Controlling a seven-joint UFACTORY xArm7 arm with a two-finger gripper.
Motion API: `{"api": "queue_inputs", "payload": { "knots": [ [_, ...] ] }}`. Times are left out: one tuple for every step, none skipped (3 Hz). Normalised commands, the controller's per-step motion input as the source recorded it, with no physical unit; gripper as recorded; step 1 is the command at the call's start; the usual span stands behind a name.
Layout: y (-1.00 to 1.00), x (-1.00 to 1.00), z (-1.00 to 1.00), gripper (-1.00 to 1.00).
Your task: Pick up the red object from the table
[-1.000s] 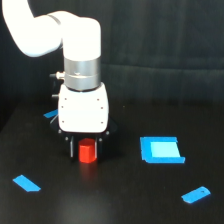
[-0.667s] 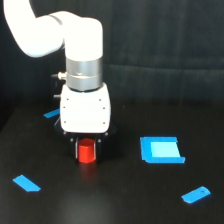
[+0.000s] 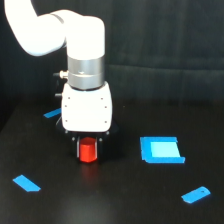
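Exterior view, lower centre: gripper (image 3: 88, 148) fingers bracket the red object (image 3: 88, 151) on the table (image 3: 115, 200). Whether they pinch it, I cannot tell; squeeze squarely before lifting

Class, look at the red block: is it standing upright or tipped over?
Upright. The red block shows straight vertical sides and a level top edge, directly beneath the end effector.

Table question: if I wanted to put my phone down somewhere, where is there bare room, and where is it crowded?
The table is bare along the front, between the small blue strip and the blue tab. There is also bare surface beyond the blue square toward the exterior view's right. It is crowded around the red object, where the gripper sits over it.
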Motion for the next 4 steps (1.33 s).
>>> {"api": "queue_inputs", "payload": {
  "knots": [
    [0.03,0.0,0.95,-1.0],
    [0.07,0.21,0.95,-0.94],
    [0.04,0.18,0.96,-0.98],
    [0.02,0.16,0.84,-1.0]
  ]
}}
